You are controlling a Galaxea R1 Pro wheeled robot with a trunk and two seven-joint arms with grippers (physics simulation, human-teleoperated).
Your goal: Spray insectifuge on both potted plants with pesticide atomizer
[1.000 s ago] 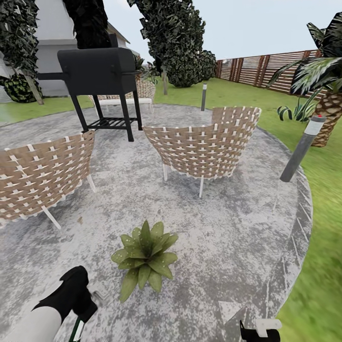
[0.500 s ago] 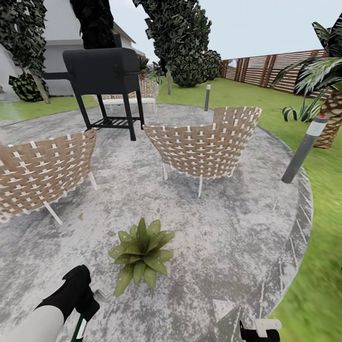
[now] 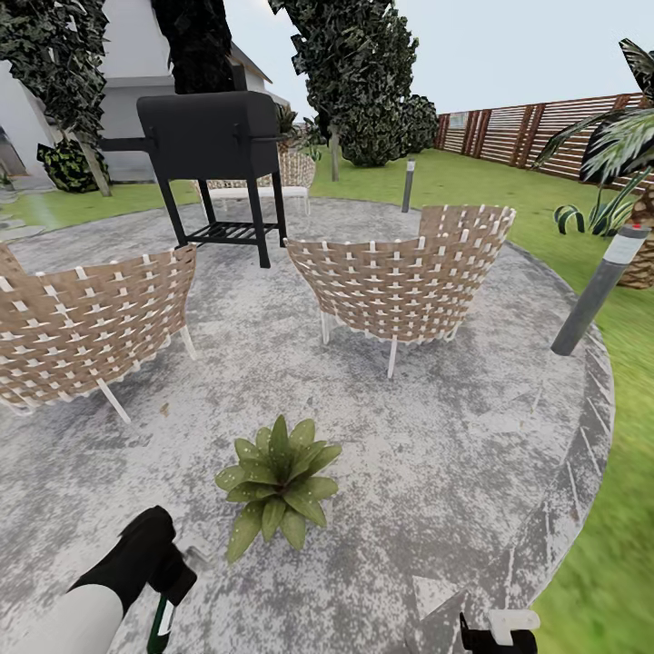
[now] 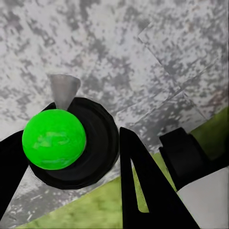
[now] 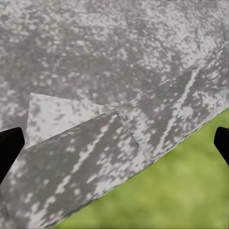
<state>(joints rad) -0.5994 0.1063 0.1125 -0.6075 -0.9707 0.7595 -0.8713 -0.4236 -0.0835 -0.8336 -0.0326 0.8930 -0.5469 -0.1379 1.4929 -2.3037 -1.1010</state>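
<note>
Left gripper [image 4: 71, 157] pinches the pesticide atomizer [image 4: 64, 143] near the potted plant [image 3: 277, 486] on the grey patio [image 3: 454, 436]. Right gripper [image 5: 114, 143] has its fingers spread wide.

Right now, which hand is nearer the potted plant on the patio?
Left. The left hand, holding the atomizer, sits just beside the potted plant on its near left. The right hand is farther off, by the patio's grass edge.

The left woven chair [image 3: 86, 322] and the palm [image 3: 627, 154] are cut off by the picture's edges
</note>
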